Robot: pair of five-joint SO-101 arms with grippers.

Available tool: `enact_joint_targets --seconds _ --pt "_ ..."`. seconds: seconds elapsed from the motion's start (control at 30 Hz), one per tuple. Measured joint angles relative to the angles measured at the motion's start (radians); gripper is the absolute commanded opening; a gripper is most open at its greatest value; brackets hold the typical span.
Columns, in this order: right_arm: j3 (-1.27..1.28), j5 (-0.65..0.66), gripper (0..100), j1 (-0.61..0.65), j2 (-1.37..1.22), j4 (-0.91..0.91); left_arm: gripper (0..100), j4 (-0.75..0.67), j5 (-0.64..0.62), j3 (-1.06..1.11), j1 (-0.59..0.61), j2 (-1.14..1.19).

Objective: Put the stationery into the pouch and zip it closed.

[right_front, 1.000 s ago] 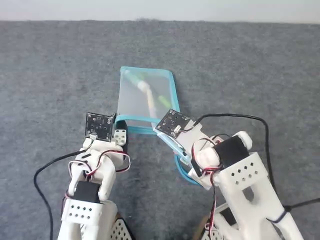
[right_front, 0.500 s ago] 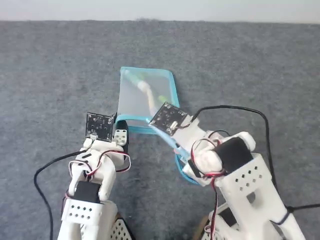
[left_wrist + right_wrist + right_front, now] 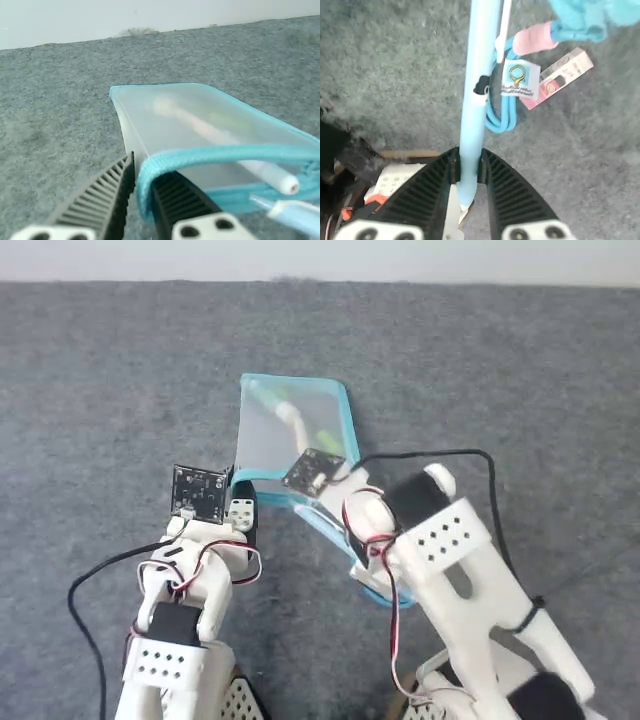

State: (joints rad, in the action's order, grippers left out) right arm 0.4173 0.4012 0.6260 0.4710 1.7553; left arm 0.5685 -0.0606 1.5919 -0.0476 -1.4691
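A translucent pouch [image 3: 290, 430] with a teal zip edge has its near end held up off the grey mat, its open mouth facing the arms. A white pen [image 3: 220, 140] and a green item lie inside it. My left gripper [image 3: 142, 187] is shut on the pouch's teal mouth edge [image 3: 165, 160] at its left corner, also seen from above [image 3: 243, 498]. My right gripper [image 3: 468, 167] is shut on a light blue pen [image 3: 476, 85], held slanted with its tip [image 3: 290, 212] at the pouch mouth. The pen [image 3: 335, 535] runs back under the right wrist.
A teal cord loop [image 3: 501, 117] with a pink tab [image 3: 532, 40] and a paper tag [image 3: 520, 80] hangs from the pouch. A small pink and white box [image 3: 565, 72] lies on the mat beside it. The grey mat [image 3: 120, 370] is open all around the pouch.
The right arm has swung left and forward, carrying the light blue pen closer to the pouch mouth. The left arm and pouch have stayed put.
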Motion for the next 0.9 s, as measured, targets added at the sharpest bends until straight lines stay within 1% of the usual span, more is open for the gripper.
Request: enact_joint_targets --seconds 0.2,0.4,0.57,0.7,0.77,0.9 --pt "-0.206 -0.037 0.7 0.002 -0.153 0.0 1 0.0 0.0 0.0 0.0 0.0" --pt "-0.422 -0.071 0.7 0.0 -0.427 0.0 1 0.0 0.011 0.005 -0.003 0.0" --pt "-0.649 -0.164 0.9 -0.025 -0.618 0.0 1 0.0 0.015 0.018 -0.006 0.0" --pt "-0.824 -0.238 1.3 -0.028 -0.684 0.0 1 -0.002 0.015 0.031 -0.054 0.0" --pt "-0.876 -0.242 4.6 -0.018 -0.689 0.002 1 -0.003 0.011 0.034 -0.064 0.0" --pt "-0.933 -0.245 17.6 0.021 -0.689 0.002 1 -0.003 0.008 0.034 -0.066 0.0"
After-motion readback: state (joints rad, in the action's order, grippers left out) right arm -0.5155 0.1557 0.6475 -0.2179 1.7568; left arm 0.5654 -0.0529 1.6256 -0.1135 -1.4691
